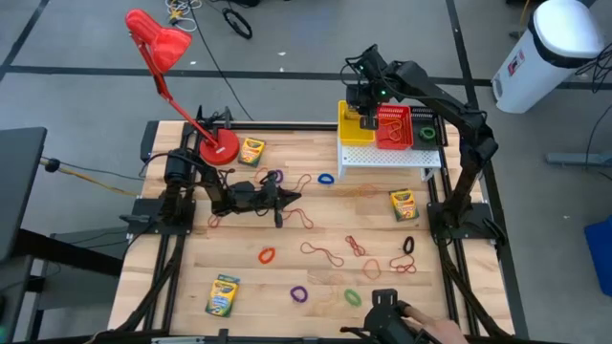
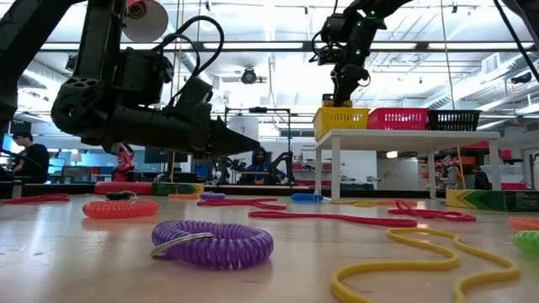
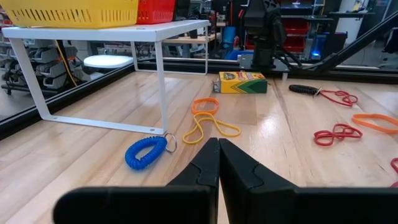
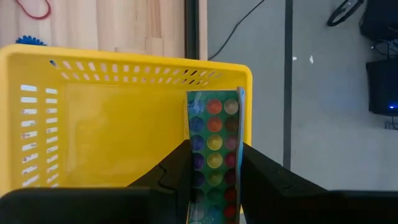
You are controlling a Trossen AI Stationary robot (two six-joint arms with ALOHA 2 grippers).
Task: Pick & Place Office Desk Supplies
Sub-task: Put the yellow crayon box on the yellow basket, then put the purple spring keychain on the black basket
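Right wrist view: crayon box [image 4: 214, 149] in yellow basket [image 4: 93, 124], claw-held

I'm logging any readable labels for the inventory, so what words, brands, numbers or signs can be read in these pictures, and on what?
No text can be read for certain.
Crayon box on the table: printing on its green and yellow face, too blurred to read.
Crayon box held by the right gripper over the yellow basket: only coloured dots show, no words.
White bin on the floor: a red label, too small to read.
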